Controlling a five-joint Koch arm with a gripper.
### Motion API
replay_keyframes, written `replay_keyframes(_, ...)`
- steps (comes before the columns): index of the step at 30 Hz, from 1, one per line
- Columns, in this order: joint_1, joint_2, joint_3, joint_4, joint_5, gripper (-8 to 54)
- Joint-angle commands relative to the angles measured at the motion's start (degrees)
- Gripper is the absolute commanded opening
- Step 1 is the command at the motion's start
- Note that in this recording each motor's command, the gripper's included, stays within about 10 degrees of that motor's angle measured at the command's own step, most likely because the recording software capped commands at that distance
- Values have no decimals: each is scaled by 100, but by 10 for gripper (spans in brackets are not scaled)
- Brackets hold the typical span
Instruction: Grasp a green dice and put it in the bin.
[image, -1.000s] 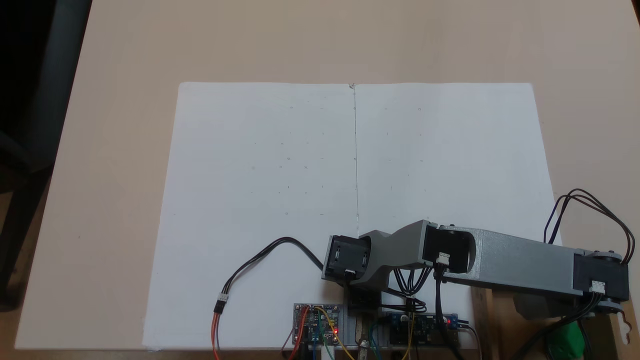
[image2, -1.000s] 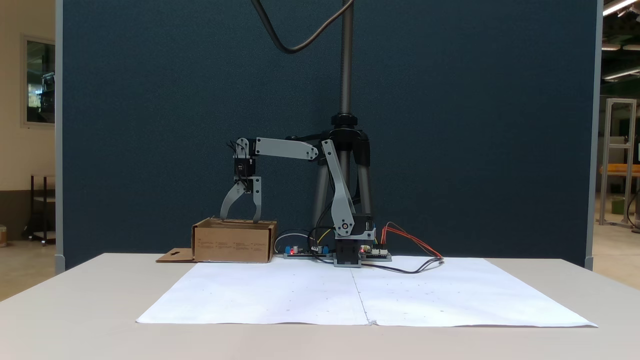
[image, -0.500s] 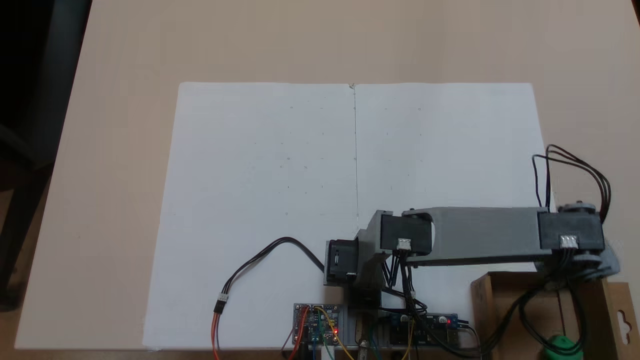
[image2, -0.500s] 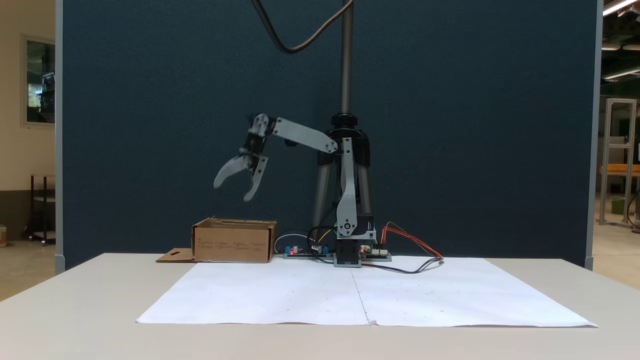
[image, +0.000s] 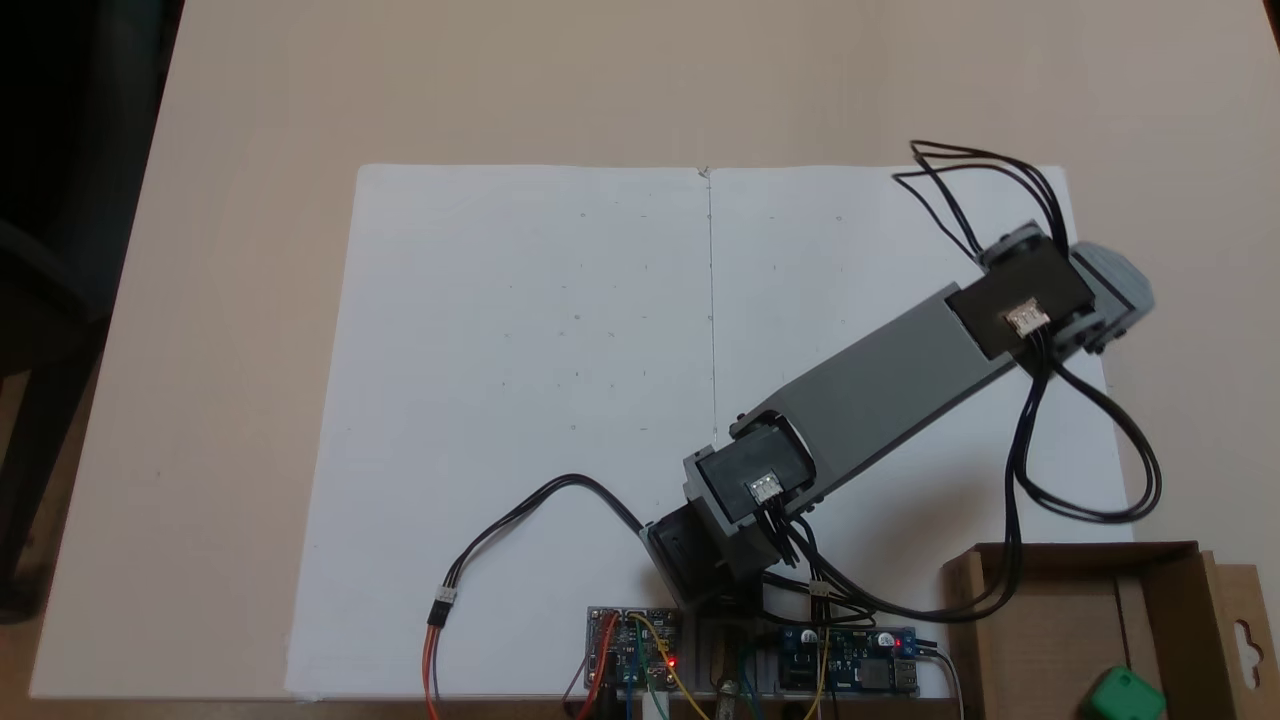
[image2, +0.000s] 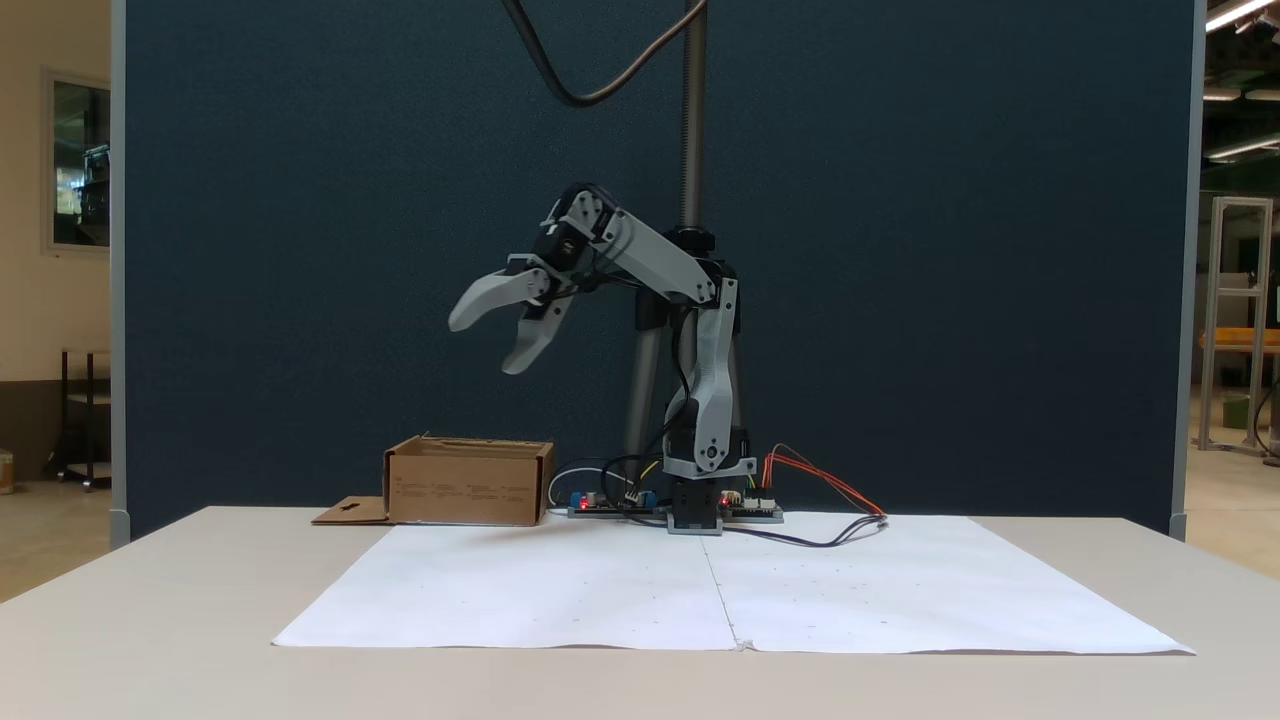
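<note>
The green dice (image: 1125, 696) lies inside the bin (image: 1060, 610), a brown cardboard box at the lower right of a fixed view. The other fixed view shows the bin (image2: 468, 484) from the side, at the left of the arm's base, with its walls hiding the dice. My gripper (image2: 490, 342) hangs high in the air over the paper, away from the bin, open, with nothing between its fingers. From above, the wrist (image: 1060, 295) covers the fingers.
White paper sheets (image: 620, 400) cover the table's middle. Circuit boards (image: 640, 650) and loose cables lie by the arm's base. The bin's side flap (image2: 350, 512) lies flat on the table. A tripod pole (image2: 690, 120) stands behind the arm.
The gripper has risen out of the bin, open, and swung away from it over the paper. The green dice stays in the bin.
</note>
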Motion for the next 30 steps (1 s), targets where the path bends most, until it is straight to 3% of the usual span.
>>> replay_keyframes(1,-633,220,-88,-105,492,420)
replay_keyframes(17,-4702,229,-26,-984,1204,436)
replay_keyframes(30,-5818,923,3032,-3918,1248,432)
